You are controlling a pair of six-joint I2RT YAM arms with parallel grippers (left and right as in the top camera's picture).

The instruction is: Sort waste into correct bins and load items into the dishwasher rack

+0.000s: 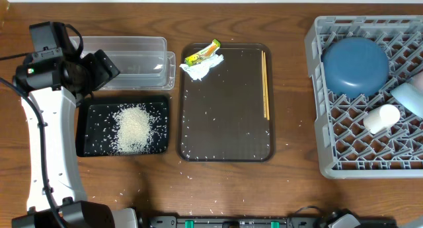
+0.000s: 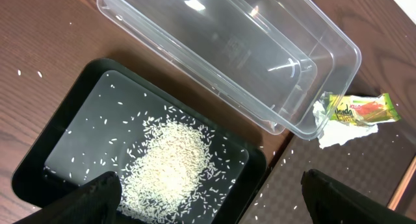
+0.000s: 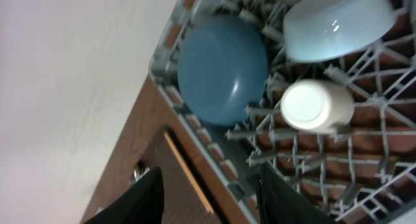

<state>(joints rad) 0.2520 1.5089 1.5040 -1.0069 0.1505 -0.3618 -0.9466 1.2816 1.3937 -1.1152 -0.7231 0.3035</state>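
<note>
White rice (image 1: 134, 127) lies heaped in the black tray (image 1: 91, 143), next to the clear tub (image 1: 132, 59). My left gripper (image 1: 106, 69) hangs open above them; in the left wrist view the left gripper (image 2: 221, 201) straddles the rice (image 2: 172, 162) and the tray's (image 2: 78, 133) near edge, holding nothing. The yellow-green wrapper (image 1: 202, 52) and paper scrap (image 1: 201, 69) lie on the brown serving tray, chopsticks (image 1: 266, 82) along its right side. The grey rack (image 1: 317, 122) holds the dark blue dish (image 1: 355, 64), light blue bowl (image 1: 410, 96) and cup (image 1: 382, 117). My right gripper (image 3: 211, 201) is partly open and empty, facing the rack.
The brown serving tray (image 1: 225, 122) sits mid-table, sprinkled with stray rice grains. More loose grains dot the wood in front of it. My left arm's white link (image 1: 49, 142) stands along the table's left side. The right arm is mostly outside the overhead view.
</note>
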